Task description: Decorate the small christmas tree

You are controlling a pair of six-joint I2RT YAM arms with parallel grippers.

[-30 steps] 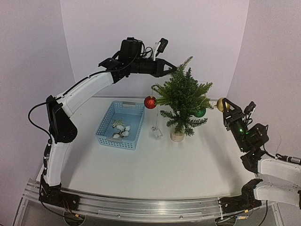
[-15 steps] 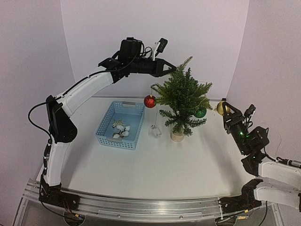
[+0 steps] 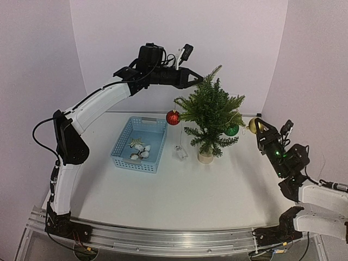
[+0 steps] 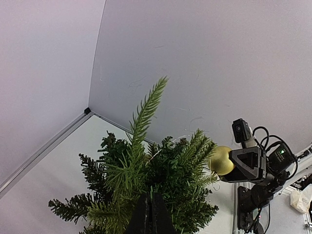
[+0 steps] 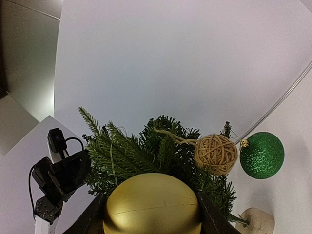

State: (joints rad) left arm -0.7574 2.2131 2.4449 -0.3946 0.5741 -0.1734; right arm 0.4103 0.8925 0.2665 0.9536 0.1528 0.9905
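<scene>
Christmas tree [image 3: 211, 114] stands on its pale round base toward the back of the worktop [image 3: 185, 190], right of the basket [image 3: 133, 163], and the step in hand looks like hanging one more ornament on its right side. Nearest, the right gripper [image 3: 256, 127] has its fingers [image 5: 92, 220] about half apart around a gold ball [image 3: 253, 125], held just off the outer right branches and not touching them as far as I can tell. The next move calls for easing the ball inward and catching its loop on a free branch tip without knocking the green ball [image 3: 231, 130] or the twine ball [image 5: 216, 154] hanging close by; the loop itself is hidden. Further in, the basket holds a few white ornaments [image 3: 142, 152] and a pale star-shaped piece [image 3: 135, 142]; a small clear item [image 3: 180, 151] lies between basket and tree. A red ball [image 3: 173, 117] hangs from a left branch. Farthest, the left gripper [image 3: 199, 81] hovers by the treetop, fingers [image 4: 151, 214] pressed together, nothing visibly held
</scene>
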